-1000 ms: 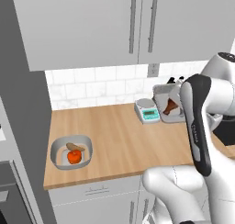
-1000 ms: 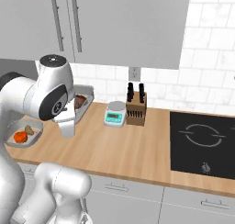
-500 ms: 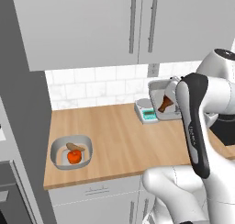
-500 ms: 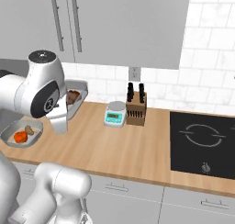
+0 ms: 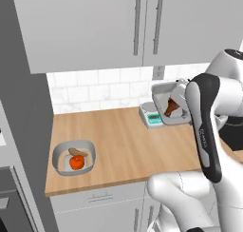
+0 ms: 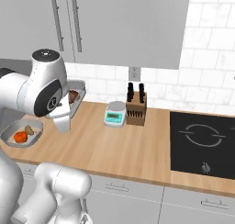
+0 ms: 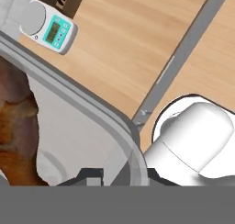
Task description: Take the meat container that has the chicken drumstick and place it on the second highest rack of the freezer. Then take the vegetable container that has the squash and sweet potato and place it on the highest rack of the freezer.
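Item one: my gripper (image 7: 123, 175), jaws pinched on the rim of the meat container (image 5: 167, 105), which I hold lifted clear of the counter (image 5: 123, 140), tilted. Contents: the chicken drumstick (image 5: 171, 107), lying inside the container just beyond my fingertips. Item two: the kitchen scale (image 6: 114, 114), on the counter below and beside the held container. Item three: the vegetable container (image 5: 74, 157), resting on the counter well away from my gripper, holding the squash (image 5: 76, 162) and sweet potato (image 5: 78, 152) touching. Item four: the knife block (image 6: 136, 109), just beyond the scale.
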Robot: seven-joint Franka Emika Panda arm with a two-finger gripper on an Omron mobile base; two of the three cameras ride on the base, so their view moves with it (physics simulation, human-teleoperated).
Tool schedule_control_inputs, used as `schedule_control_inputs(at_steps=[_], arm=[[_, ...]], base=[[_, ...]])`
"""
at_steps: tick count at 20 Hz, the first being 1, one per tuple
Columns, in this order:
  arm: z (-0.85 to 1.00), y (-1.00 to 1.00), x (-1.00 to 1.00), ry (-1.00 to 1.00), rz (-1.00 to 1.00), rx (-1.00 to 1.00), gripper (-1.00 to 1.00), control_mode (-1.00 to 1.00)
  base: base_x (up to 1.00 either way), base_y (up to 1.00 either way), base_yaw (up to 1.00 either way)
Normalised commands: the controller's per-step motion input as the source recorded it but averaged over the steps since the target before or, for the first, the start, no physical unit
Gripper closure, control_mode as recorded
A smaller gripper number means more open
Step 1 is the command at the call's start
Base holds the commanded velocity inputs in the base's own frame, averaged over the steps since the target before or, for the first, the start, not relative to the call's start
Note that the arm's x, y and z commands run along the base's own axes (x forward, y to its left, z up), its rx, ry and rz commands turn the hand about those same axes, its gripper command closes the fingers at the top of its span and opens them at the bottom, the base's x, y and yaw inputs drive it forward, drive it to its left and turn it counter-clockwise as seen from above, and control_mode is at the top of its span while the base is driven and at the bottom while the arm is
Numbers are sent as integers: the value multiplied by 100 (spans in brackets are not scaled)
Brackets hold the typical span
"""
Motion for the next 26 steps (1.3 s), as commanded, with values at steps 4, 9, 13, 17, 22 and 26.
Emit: schedule_control_inputs(at_steps=[4, 9, 13, 17, 22, 26], arm=[[0, 0, -6, 0, 1, 0, 100, 100], [0, 0, 0, 0, 0, 0, 100, 100], [0, 0, 0, 0, 0, 0, 100, 100], [0, 0, 0, 0, 0, 0, 100, 100], [0, 0, 0, 0, 0, 0, 100, 100], [0, 0, 0, 0, 0, 0, 100, 100]], base=[[-37, -3, 3], [-64, -31, 29], [-25, -29, 65], [-13, -30, 87], [-20, -17, 98], [-23, -11, 100]])
